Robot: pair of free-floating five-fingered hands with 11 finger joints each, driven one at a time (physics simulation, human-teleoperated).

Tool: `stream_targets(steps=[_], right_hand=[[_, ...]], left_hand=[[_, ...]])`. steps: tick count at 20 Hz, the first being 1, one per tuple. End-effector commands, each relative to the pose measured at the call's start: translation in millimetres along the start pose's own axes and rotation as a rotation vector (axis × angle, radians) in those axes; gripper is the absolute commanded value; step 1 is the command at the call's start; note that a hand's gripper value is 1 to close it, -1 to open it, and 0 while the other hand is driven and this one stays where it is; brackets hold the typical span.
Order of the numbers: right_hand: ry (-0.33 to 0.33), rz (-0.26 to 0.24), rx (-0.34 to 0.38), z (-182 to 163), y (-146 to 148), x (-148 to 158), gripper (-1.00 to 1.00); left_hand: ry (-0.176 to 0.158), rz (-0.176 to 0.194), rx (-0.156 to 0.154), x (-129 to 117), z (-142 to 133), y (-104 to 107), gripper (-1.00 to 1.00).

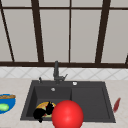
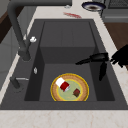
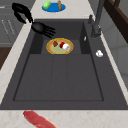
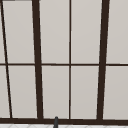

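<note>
A large red ball-like shape point(image 1: 67, 114) lies nearest the front camera, covering the front rim of the dark sink point(image 1: 90, 100) at its middle. Just left of it, a black hand point(image 1: 40, 113) hangs over the front edge of the left basin, its fingers straight and spread, grasping nothing; being the hand at the picture's left, it is taken as the left hand. In the left side view the same hand point(image 2: 98, 58) reaches in from the near wall of the basin, fingers extended toward the middle, above and apart from a yellow-rimmed plate point(image 2: 55, 93) on the basin floor. The plate carries a small red-and-white can point(image 2: 63, 84) lying on its side and a dark brown piece point(image 2: 76, 92). A second black hand point(image 3: 22, 12) appears in the right side view beyond the sink's front rim, over the counter edge, with curled fingers holding nothing; which hand it is cannot be settled from that view alone. A faucet point(image 1: 56, 71) stands behind the basin. A blue plate point(image 1: 7, 103) with a green item sits on the counter to the left, and a red strip point(image 1: 116, 104) lies on the counter to the right.
</note>
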Motion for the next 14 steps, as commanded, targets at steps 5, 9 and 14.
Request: stream_targets(steps=[5,9,14], right_hand=[[0.048,-0.049,0.017,-6,3,-10,-1.00],[0.061,-0.070,0.007,6,-17,-7,-1.00],[0.134,-0.026,-0.002,11,4,-16,-1.00]], left_hand=[[0.000,0.000,0.000,0,0,0,0.00],[0.000,0.000,0.000,0,0,0,0.00],[0.000,0.000,0.000,0,0,0,0.00]])
